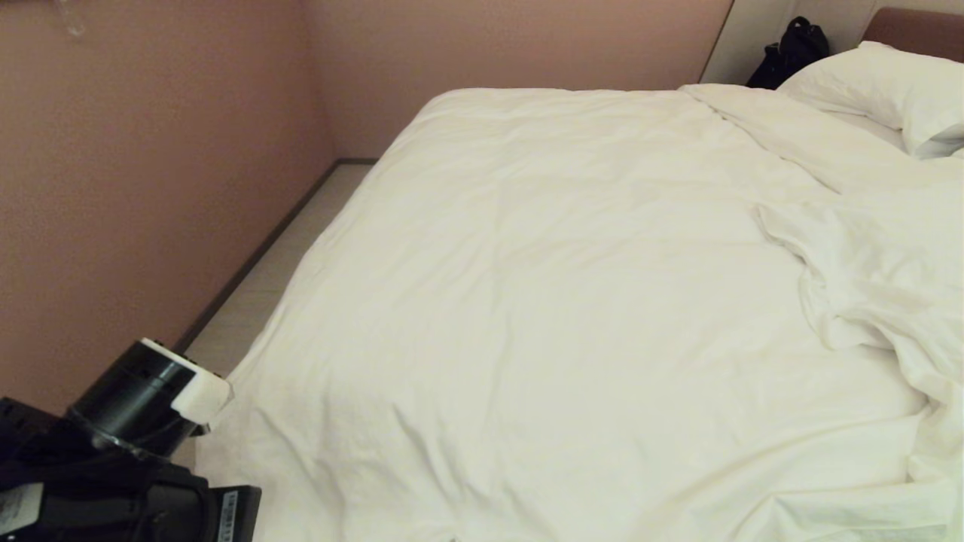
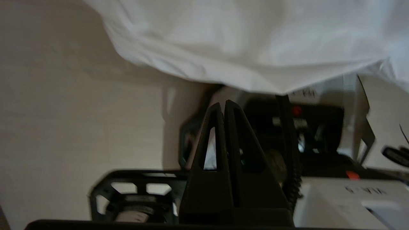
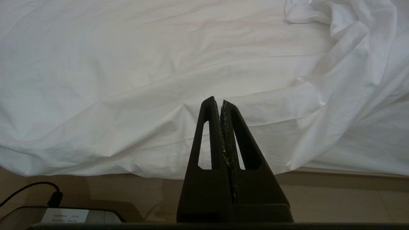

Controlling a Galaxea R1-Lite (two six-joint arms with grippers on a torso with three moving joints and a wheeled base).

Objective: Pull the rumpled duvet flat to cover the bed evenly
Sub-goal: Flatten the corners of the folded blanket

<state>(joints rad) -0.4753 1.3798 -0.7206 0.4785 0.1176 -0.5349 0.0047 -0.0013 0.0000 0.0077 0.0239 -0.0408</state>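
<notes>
**Duvet spread wide, bunched at the right**

Head view: the thick white creased-cotton duvet (image 1: 572,301) covers the wide low bed (image 1: 915,26), its length running towards the brownish headboard at upper right; folds pile along the right side beside a plump white pillow (image 1: 889,90).

Left wrist view: the left gripper (image 2: 222,105), fingers pressed together and empty, sits below the duvet's hanging edge (image 2: 255,48).

Right wrist view: the right gripper (image 3: 217,102), likewise closed on nothing, faces the duvet's side (image 3: 159,80).

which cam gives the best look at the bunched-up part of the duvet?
Head view: the duvet lies flat except its rumpled folds on the right, below the pillow. Right wrist view catches those folds partly; left wrist view shows only a hanging edge.
</notes>
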